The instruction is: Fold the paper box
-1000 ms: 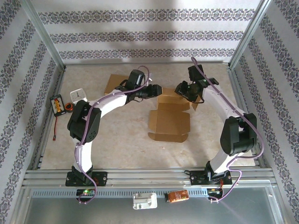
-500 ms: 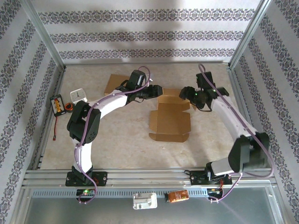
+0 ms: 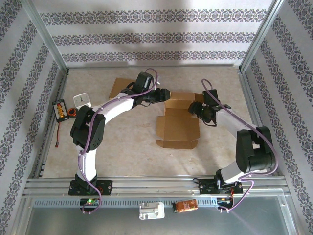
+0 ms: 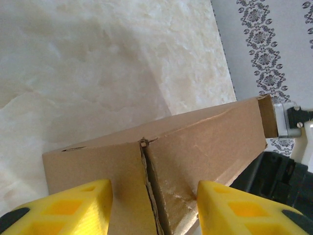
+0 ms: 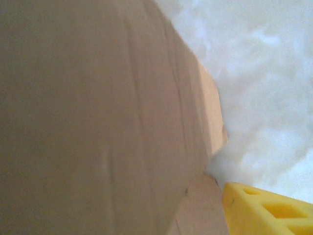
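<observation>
Patterned wallpaper closes three sides of the beige table. The box lies near the middle of the table, opened out, with its flaps spread and its far wall raised. A second cardboard sheet lies flat at the back, left of the box and apart from it.

The left gripper is at the far left corner of the box. From the left wrist, its jaws stand wide: the two yellow fingers sit on either side of the brown wall of the box, and a vertical crease runs between them.

The right gripper is at the far right side of the box, close to the flap there. From the right wrist, the cardboard is very near and blurred, and one yellow finger shows just beside its edge. These jaws are partly open.

A small red device lies at the left edge of the table.
</observation>
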Controlling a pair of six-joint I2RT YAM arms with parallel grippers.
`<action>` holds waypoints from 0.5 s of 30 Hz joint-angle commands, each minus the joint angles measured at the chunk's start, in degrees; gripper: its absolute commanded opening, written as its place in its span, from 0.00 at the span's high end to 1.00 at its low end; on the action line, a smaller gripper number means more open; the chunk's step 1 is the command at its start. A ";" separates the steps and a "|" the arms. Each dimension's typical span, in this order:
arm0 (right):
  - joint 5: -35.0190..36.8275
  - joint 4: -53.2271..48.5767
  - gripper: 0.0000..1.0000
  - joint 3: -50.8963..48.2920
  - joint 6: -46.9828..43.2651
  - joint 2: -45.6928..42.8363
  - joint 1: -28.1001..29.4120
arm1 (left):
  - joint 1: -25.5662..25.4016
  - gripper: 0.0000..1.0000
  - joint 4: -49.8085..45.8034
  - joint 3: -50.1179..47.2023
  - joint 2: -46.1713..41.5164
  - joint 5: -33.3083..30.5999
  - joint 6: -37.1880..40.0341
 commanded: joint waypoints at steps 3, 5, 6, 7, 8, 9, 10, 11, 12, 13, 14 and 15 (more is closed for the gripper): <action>3.99 14.94 0.29 -3.01 1.87 3.38 0.71 | -0.51 0.52 -2.77 2.15 0.89 -0.84 1.77; 3.68 17.65 0.30 -3.62 2.76 5.26 0.87 | -0.43 0.52 -2.81 2.19 0.90 -0.84 1.81; 4.01 18.31 0.31 -3.74 3.16 6.18 1.02 | -0.45 0.52 -2.90 2.21 0.88 -0.83 1.81; 4.25 18.62 0.31 -3.76 3.49 6.95 1.11 | -0.41 0.52 -2.98 2.24 0.83 -0.87 1.84; 3.93 19.40 0.30 -3.87 3.72 7.86 1.14 | -0.43 0.52 -2.99 2.25 0.82 -0.92 1.82; 2.92 20.70 0.31 -3.93 3.73 8.71 1.12 | -0.42 0.52 -2.99 2.25 0.81 -0.92 1.81; 2.23 21.48 0.34 -3.87 3.80 9.42 1.13 | -0.44 0.52 -2.96 2.25 0.82 -0.90 1.81; 1.73 21.92 0.36 -3.70 4.12 10.01 1.26 | -0.47 0.52 -2.99 2.25 0.94 -0.88 1.81; 1.61 22.02 0.39 -3.58 4.61 10.30 1.43 | -0.43 0.52 -3.06 2.25 0.90 -0.93 1.81; 1.80 21.86 0.41 -3.73 5.36 10.08 1.57 | -0.41 0.52 -3.07 2.17 0.94 -0.99 1.86; 2.70 22.24 0.41 -4.62 6.28 9.19 2.09 | -0.45 0.52 -3.07 2.25 0.90 -1.09 1.73; 4.36 23.28 0.41 -5.99 6.57 7.69 2.87 | -0.42 0.52 -3.08 2.33 0.90 -1.18 1.72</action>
